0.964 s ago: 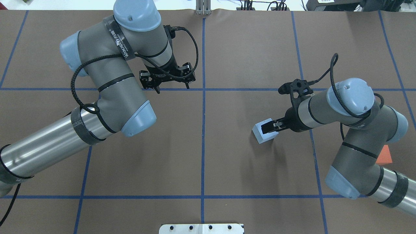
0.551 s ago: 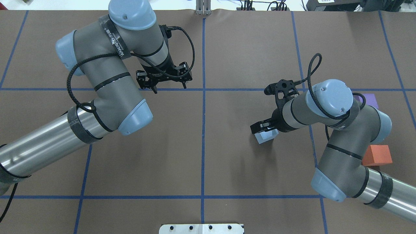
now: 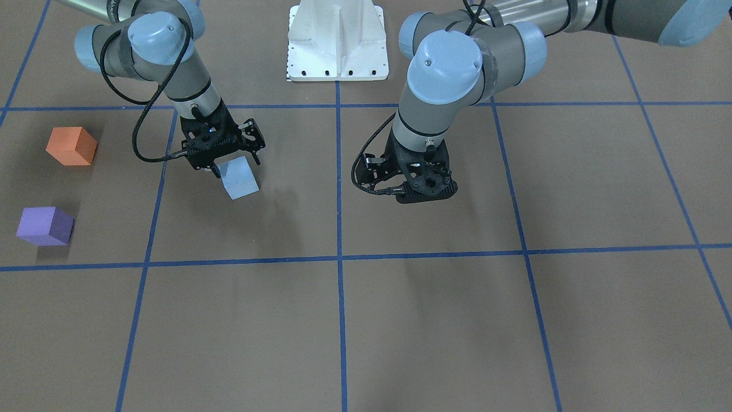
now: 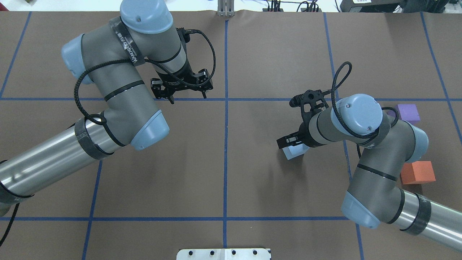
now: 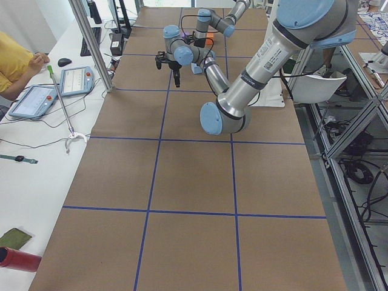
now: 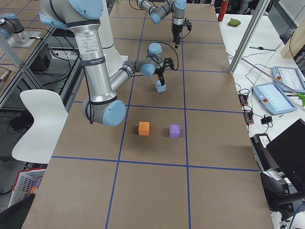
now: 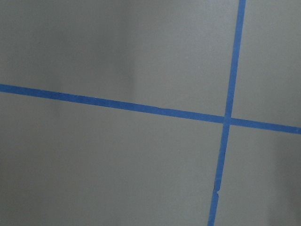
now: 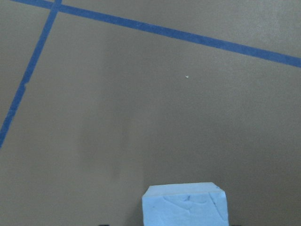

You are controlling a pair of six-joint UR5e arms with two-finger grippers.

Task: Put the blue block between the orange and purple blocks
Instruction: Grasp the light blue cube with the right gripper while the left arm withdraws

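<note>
The light blue block [image 3: 239, 178] sits on the table beneath the fingers of my right gripper [image 4: 290, 142], which is open. The block also shows in the overhead view [image 4: 296, 151] and at the bottom of the right wrist view [image 8: 186, 205]. The orange block [image 4: 418, 172] and the purple block [image 4: 408, 112] stand apart on the table, right of my right arm; in the front-facing view the orange block [image 3: 70, 146] and purple block [image 3: 44, 226] are at the left. My left gripper [image 4: 188, 95] is open and empty over a tape line.
Blue tape lines [image 4: 226, 144] divide the brown table into squares. The white robot base plate [image 3: 337, 40] is at the robot's side. My right arm's elbow [image 4: 364, 213] hangs near the orange block. An operators' desk with tablets [image 5: 36, 100] runs along the far side.
My right arm's elbow swung left and its wrist turned more upright over the blue block, uncovering the purple and orange blocks. The block stayed in about the same place. My left arm shifted slightly left.
</note>
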